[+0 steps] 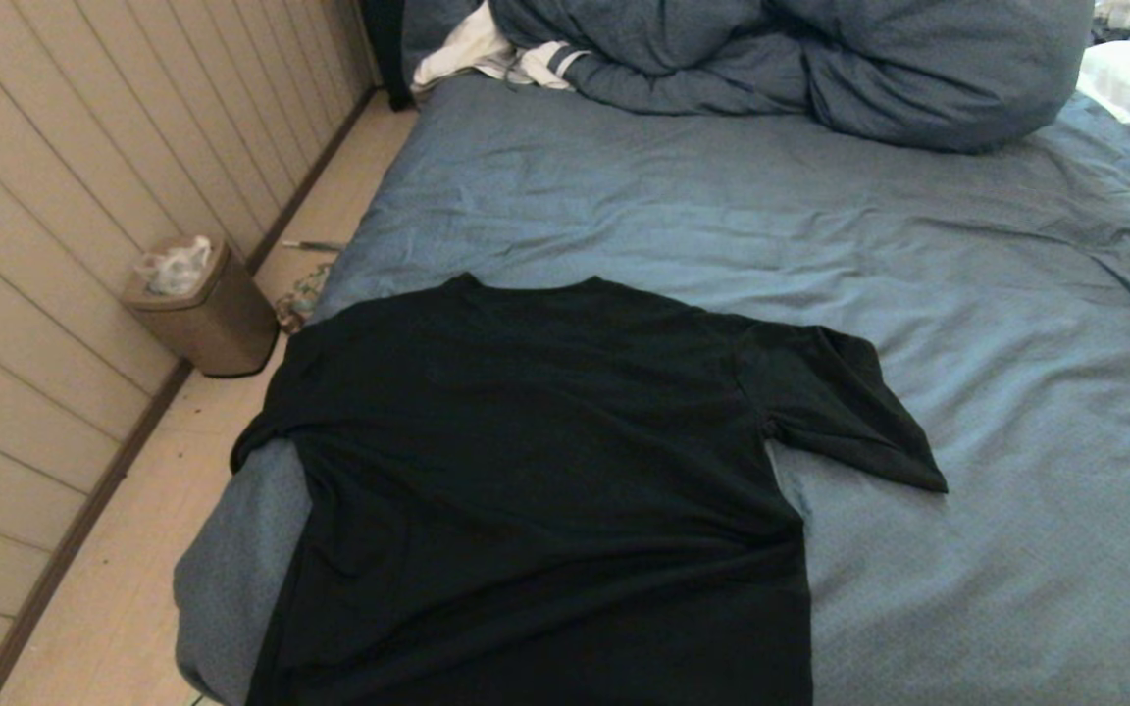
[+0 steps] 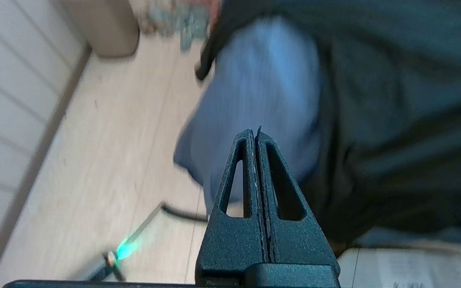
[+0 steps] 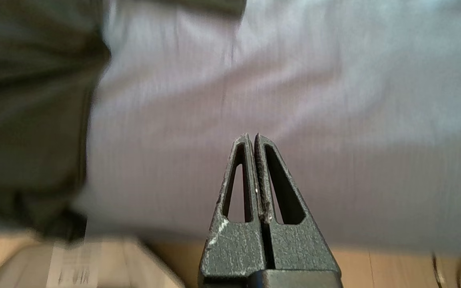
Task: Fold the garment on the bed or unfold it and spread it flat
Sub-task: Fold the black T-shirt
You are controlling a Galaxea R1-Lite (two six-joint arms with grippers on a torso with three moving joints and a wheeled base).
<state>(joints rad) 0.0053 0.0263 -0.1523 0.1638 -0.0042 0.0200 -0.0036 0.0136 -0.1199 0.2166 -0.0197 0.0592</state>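
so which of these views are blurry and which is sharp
Head view: sharp, garment and bed creases clear. Left wrist view: background smeared, left gripper crisp. Right wrist view: sheet streaked with blur, right gripper crisp.

Black, grainy end effector (image 2: 256, 134) fingers, each a tapered triangle with a slotted cutout; right end effector (image 3: 253, 138) white-scuffed.

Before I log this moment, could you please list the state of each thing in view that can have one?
garment: spread flat, plain black side up, left sleeve drooping over the bed's edge.
bed: sheet wrinkled, uncovered beyond the shirt.
duvet: bunched at the far end.
white striped clothing: crumpled beside the duvet.
bin: open, holding crumpled white stuff.
left gripper: shut, empty, off the shirt.
right gripper: shut, empty, above bare sheet.
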